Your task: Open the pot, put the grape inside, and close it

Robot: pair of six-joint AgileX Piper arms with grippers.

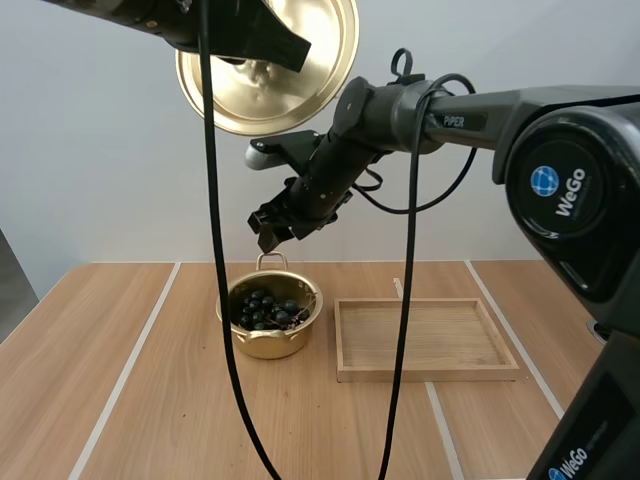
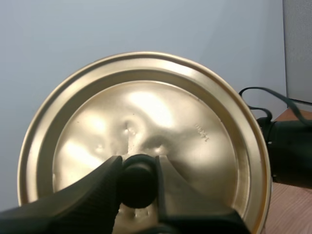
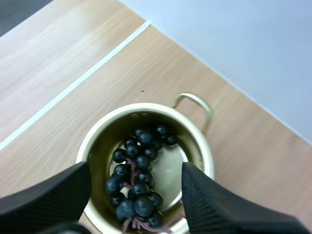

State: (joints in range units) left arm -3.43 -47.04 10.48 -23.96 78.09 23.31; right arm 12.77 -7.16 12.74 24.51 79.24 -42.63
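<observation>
A dark grape bunch (image 1: 268, 310) lies in the round gold metal pot (image 1: 262, 346) (just left of the rectangular wooden tray (image 1: 425, 373)).

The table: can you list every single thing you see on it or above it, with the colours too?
pot: one, gold, on the table just left of the tray, open
grapes: one bunch, dark, inside the pot
lid: one, gold, held up in the air above the pot
knob: one, black, at the middle of the lid
tray: one, light wood, on the table right of the pot
table: one, wood with pale stripes, under everything
left claw: one, black, pinching the lid's knob
right claw: one, black, open, hanging over the pot and the grapes
</observation>
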